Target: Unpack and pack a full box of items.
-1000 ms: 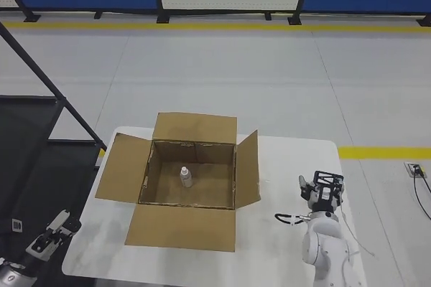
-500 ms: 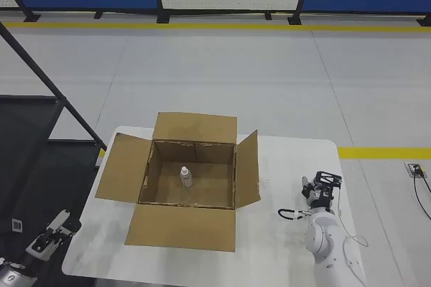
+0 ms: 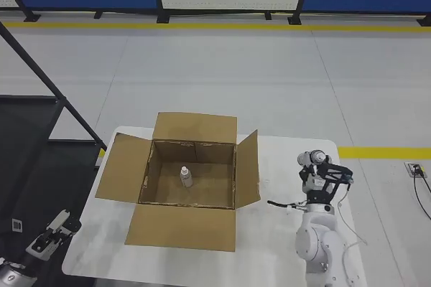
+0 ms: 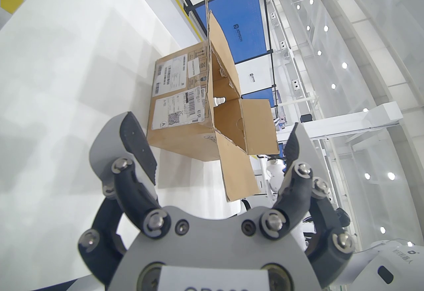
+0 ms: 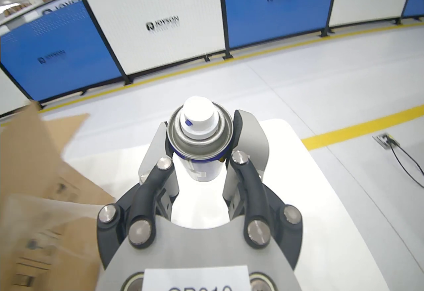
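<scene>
An open cardboard box (image 3: 190, 178) stands on the white table (image 3: 280, 229), flaps spread, with a small white bottle (image 3: 186, 176) upright inside; the bottle's cap (image 4: 220, 101) peeks over the box (image 4: 185, 106) rim in the left wrist view. My right gripper (image 5: 199, 140) is shut on a spray can (image 5: 198, 143) with a white cap and blue band, held above the table to the right of the box; the can (image 3: 314, 158) and gripper (image 3: 317, 174) also appear from above. My left gripper (image 4: 212, 143) is open and empty, raised by the table's left edge near the front corner (image 3: 57, 229).
Blue and white barrier panels (image 5: 165, 24) and a yellow floor line (image 3: 388, 152) lie beyond the table. A dark frame (image 3: 29, 107) stands left of the table. A cable (image 3: 424, 194) runs on the floor at the right.
The right arm has lifted and turned beside the box, and the spray can now shows in its gripper. The left arm, box and bottle have not moved.
</scene>
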